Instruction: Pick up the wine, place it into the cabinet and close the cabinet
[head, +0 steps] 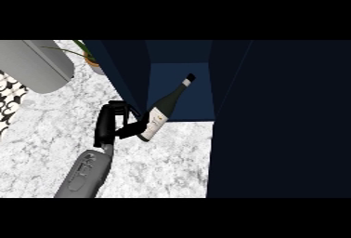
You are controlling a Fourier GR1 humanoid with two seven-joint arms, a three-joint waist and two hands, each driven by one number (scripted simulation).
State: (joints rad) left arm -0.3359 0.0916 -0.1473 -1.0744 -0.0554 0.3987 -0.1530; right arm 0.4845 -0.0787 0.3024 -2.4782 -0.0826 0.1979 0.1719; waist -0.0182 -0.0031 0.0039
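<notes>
Item one: dark green glass wine bottle (165,106) with white label and black cap. It is tilted, neck pointing up and into the opening of the tall navy-blue cabinet (198,93), base just outside the front edge, above the white marbled tabletop (165,167).

Item two: black left hand (109,123) on its grey forearm, entering from the lower left. Its fingers (132,130) curl round the bottle's lower body beside the label, and we read this as a grasp. The right hand does not show.

Item three: wide navy cabinet door (281,116), swung open at the right of the view.

Sundries, far left: a rounded grey appliance (37,65) and a small potted plant (93,62), both well apart from the work.

Step in hand, as we judge it: placing, with the bottle at the threshold and not yet set down. The next move calls for carrying the base inward past the cabinet's left wall, standing or laying the bottle inside, releasing it, then swinging the door shut.
</notes>
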